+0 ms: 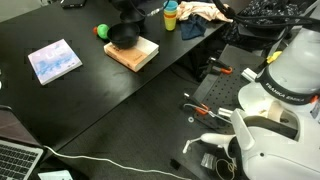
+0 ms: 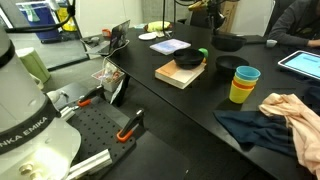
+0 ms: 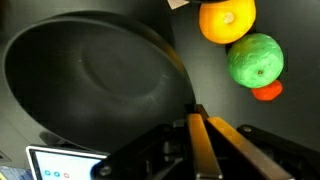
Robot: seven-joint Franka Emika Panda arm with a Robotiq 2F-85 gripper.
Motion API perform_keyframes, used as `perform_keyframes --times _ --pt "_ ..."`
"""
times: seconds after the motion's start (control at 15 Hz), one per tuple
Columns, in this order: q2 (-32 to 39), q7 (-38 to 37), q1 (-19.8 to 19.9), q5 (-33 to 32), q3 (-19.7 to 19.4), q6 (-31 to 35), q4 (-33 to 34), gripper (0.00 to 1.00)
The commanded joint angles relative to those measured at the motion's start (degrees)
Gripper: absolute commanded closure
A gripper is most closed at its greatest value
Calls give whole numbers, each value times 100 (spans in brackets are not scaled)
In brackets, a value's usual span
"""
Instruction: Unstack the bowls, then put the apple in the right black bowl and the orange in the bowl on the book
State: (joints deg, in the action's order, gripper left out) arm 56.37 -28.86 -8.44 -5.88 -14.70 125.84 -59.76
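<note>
My gripper (image 3: 197,135) is shut on the rim of the matte black round bowl (image 3: 90,80); the round green apple (image 3: 255,60) lies rightward.

3 black bowls (image 2: 188,61) (image 2: 228,42), 2 books (image 1: 141,56) (image 1: 54,61), 1 apple (image 3: 255,60), 1 orange (image 3: 227,20), 1 sm. red item (image 3: 266,92).

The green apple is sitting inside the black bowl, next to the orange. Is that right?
Not quite. The green apple is next to the orange, but it sits on the table outside the black bowl, not inside it. The wrist view shows this.
</note>
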Motion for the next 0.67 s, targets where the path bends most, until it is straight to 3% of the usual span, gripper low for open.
perform_keyframes --times 0.0,0.6 --pt "-976 -74 -153 -219 54 -114 -1125 98" --pt "-2499 -924 -206 -287 75 767 -3542 98"
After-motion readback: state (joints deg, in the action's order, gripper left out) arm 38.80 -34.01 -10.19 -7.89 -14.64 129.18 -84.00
